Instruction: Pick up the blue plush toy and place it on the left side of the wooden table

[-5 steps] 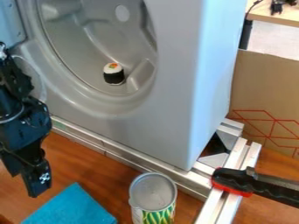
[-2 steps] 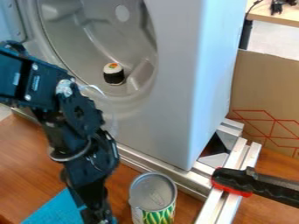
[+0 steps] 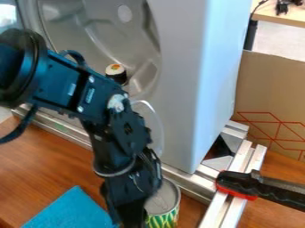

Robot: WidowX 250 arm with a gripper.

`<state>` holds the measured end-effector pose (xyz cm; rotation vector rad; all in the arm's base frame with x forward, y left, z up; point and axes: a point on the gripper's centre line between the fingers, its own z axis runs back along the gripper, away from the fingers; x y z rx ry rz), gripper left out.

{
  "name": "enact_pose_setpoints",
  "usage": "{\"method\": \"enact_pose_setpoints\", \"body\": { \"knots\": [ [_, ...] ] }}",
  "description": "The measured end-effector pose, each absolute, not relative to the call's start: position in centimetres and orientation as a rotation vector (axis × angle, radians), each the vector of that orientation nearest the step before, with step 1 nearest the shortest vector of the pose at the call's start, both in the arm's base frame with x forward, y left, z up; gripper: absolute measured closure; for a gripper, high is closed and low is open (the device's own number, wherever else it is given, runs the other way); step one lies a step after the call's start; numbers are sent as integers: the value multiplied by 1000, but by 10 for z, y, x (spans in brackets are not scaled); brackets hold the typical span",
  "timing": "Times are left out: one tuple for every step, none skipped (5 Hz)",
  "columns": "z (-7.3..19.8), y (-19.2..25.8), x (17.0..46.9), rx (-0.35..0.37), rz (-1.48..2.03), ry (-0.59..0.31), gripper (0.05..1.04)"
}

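A black robot arm (image 3: pixel 74 89) enters from the 10 o'clock edge and slants down to about 6 o'clock, where its pincer (image 3: pixel 132 219) hangs just beside a lidded can (image 3: pixel 167 199), overlapping its left side in the camera view. The pincer is wide open; whether it touches the can cannot be told. The step in hand looks like positioning beside the can; as a judgement, the next move calls for careful alignment, since a sideways nudge could tip it. The can stands upright at 6 o'clock, its side patterned in green and yellow.

The surface, left to right: a wooden counter (image 3: pixel 42 162) spans the lower part, with a blue cloth (image 3: pixel 71 209) lying flat at 7 o'clock. A metal rail (image 3: pixel 62 129) crosses it diagonally from 9 o'clock toward 5. Behind the rail stands a large grey housing (image 3: pixel 187 89) with a round hollow; inside, at 11 o'clock, sits a toy sushi roll (image 3: pixel 116 70), white on top, dark around its side. Between 4 and 5 o'clock, a black-and-red handle (image 3: pixel 238 183) lies across another length of metal framing (image 3: pixel 223 209).

In the room, a cardboard sheet (image 3: pixel 268 78) with red lines stands at 3 o'clock. Beyond, near 1 o'clock, is a pale table (image 3: pixel 292 18).
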<state>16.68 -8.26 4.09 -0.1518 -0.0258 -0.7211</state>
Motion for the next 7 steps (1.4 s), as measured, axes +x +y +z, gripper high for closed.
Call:
{"method": "enact_pose_setpoints", "body": {
  "knots": [
    [30,-99,166,-175,-747,-16,83],
    [23,-105,164,-166,-742,4,83],
    [11,-106,161,-104,-745,55,83],
    [5,-104,160,-86,-748,78,83],
    [3,-98,158,-60,-748,90,122],
    [0,-86,158,-58,-714,103,402],
    [1,-83,158,-67,-711,100,690]
  ]
}}
